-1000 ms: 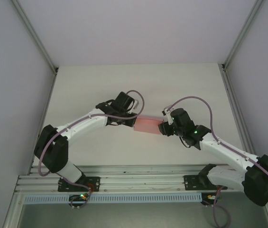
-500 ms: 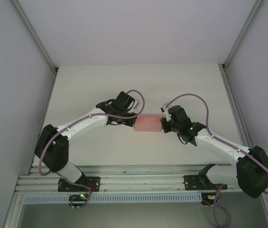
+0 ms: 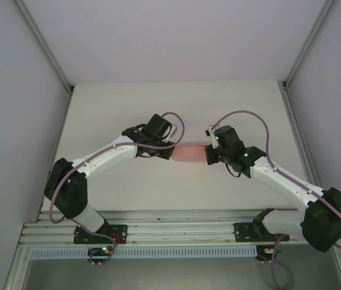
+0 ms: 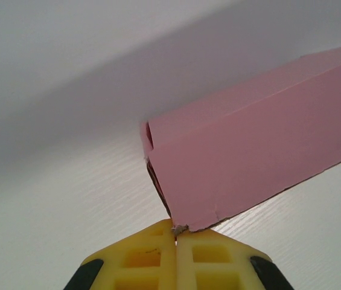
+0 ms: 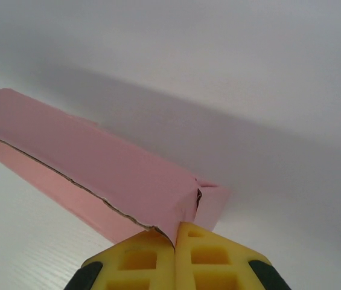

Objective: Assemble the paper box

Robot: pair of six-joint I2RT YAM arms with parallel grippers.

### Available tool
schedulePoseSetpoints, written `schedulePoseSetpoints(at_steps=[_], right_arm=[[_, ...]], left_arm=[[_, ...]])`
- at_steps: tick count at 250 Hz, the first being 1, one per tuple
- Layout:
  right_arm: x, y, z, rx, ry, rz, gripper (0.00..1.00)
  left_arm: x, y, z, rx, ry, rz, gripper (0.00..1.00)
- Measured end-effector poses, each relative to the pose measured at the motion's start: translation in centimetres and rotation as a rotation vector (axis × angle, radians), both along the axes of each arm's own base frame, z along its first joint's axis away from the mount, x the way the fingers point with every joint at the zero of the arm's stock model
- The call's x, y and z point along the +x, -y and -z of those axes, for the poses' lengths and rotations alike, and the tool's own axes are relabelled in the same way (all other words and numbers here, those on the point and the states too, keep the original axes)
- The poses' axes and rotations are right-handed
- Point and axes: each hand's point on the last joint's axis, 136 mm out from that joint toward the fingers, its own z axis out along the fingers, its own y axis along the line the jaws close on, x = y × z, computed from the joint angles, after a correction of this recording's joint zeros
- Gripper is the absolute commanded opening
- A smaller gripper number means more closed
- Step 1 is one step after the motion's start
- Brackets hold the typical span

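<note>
While left fingers (image 4: 139, 261), right fingers (image 5: 135, 261) pinch, paper box (image 3: 189, 154) between.

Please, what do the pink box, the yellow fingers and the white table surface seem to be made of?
Paper box: thin card, matte pink; its cut edge looks thin, brownish and slightly frayed. Fingers: probably moulded plastic or rubber, matte yellow, with square recesses. Table: white, faint fine grain lines, perhaps laminate or painted board; unclear.

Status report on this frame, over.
Grippers: left gripper shut on pink thin-card paper box corner, right gripper shut on its other end. Nothing in the way.
</note>
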Motion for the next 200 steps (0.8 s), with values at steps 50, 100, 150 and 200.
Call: schedulePoseSetpoints(at_steps=[50, 100, 150, 200], right_arm=[[-0.6, -0.1, -0.1, 0.031, -0.107, 0.018, 0.0], [-0.4, 0.5, 0.5, 0.055, -0.169, 0.076, 0.0], [0.8, 1.0, 1.7, 0.072, -0.181, 0.159, 0.03], [2.3, 1.1, 3.1, 0.106, -0.151, 0.233, 0.0]], left_arm=[[-0.1, 0.1, 0.0, 0.024, 0.008, 0.006, 0.01], [0.2, 0.6, 0.0, 0.021, 0.009, 0.011, 0.01], [0.6, 1.1, 0.2, 0.019, 0.014, 0.016, 0.01], [0.8, 1.2, 0.6, 0.027, 0.011, 0.014, 0.0]])
